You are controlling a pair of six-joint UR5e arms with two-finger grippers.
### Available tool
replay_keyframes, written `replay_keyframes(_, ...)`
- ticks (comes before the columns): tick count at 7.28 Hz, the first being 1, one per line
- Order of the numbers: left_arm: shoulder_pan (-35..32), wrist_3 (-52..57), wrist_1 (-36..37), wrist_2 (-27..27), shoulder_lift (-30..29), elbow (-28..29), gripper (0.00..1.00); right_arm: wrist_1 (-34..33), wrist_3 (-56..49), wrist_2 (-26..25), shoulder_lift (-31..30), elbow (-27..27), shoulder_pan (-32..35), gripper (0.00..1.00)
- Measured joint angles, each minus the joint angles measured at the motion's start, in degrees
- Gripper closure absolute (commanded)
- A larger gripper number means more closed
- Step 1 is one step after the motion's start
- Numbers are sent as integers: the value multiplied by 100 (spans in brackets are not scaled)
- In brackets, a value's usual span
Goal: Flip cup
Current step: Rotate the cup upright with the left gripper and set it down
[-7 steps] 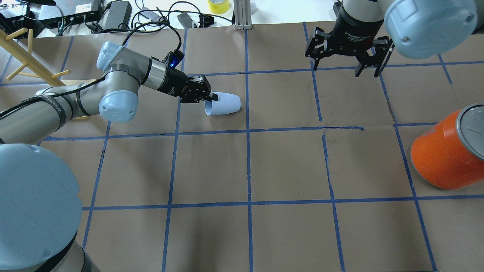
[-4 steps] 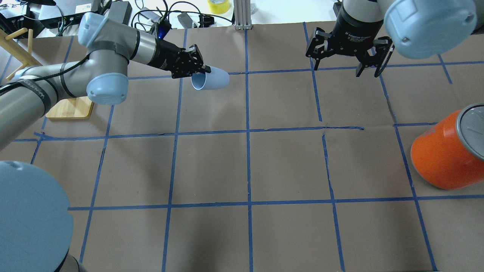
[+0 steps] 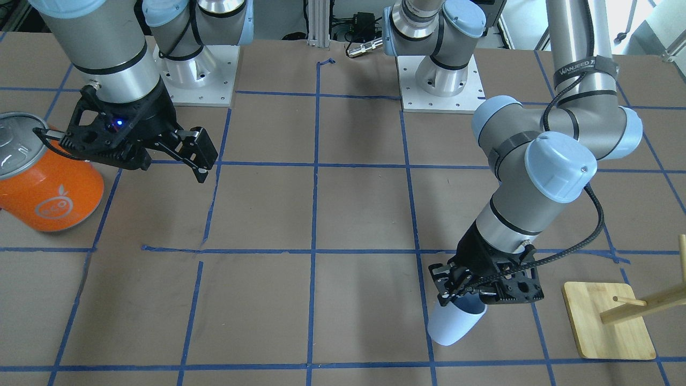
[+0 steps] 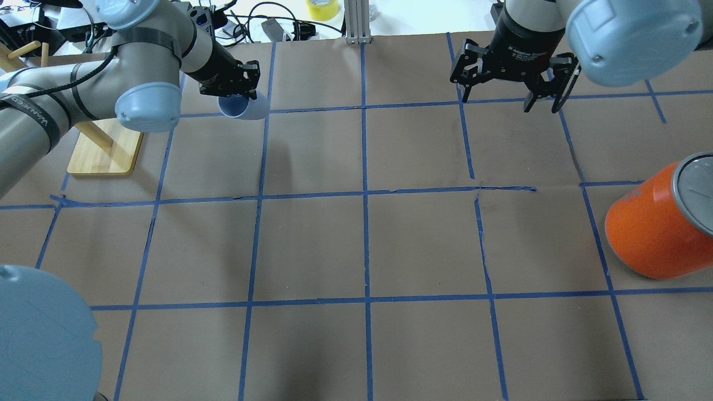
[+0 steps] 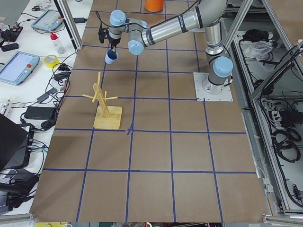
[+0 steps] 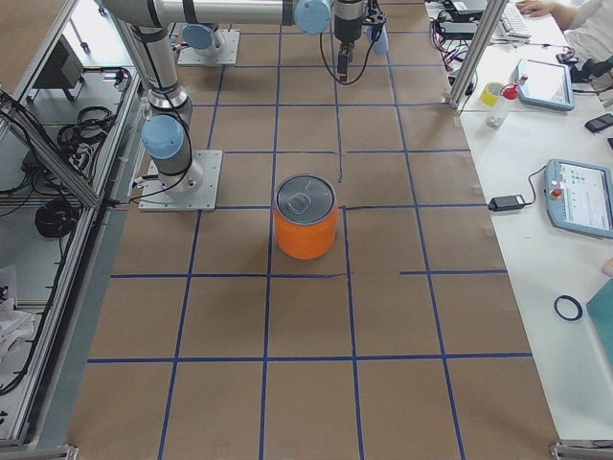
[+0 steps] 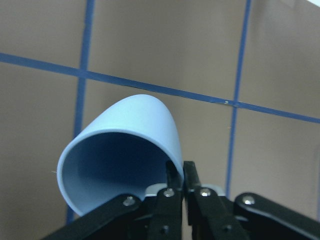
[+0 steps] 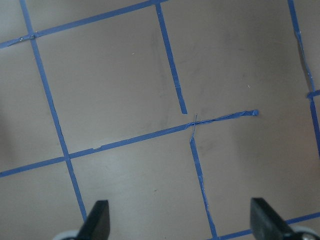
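Since the left fingers [image 7: 190, 176] are closed to a sliver on the wall of the cup [image 7: 131, 120], one inside the rim and one outside, the coming move turns on how the tumbler hangs from that pinch. Its long axis runs slanted, neither upright nor level. The open mouth sits up at the fingers and faces back toward the robot, while the closed base points down and away toward the far edge of the desk [image 4: 390, 250]. The cup appears held off the paper at the far left, near the wooden stand [image 4: 103, 150]; whether its base grazes the desk cannot be told. On this showing, the wrist would need to roll until that axis stands vertical before setting down. The right fingers [image 8: 98, 220] hang spread wide and empty, well apart from the cup and nearer the orange can [image 4: 652, 228].
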Motion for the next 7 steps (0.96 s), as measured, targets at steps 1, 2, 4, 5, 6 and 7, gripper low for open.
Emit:
replay_keyframes(1, 80, 555, -177, 584, -53, 47, 100, 0, -6, 2, 0, 0, 1, 0)
replay_keyframes(2, 148, 1019, -322, 970, -118, 53, 100, -3, -7, 2, 0, 0, 5, 0)
replay_keyframes(4, 190, 1570, -622, 1251, -225, 37, 100, -4, 12, -4, 11, 0, 8, 0)
replay_keyframes(5, 193, 1647, -763, 1271, -246, 44, 23, -7, 18, 6, 17, 0, 9, 0)
replay_keyframes(6, 195, 1683, -816, 1278, -258, 50, 12, -8, 11, -1, 19, 0, 9, 0)
replay_keyframes(7, 198, 1697, -816, 1288, -266, 69, 0, -7, -10, -25, 17, 0, 9, 0)
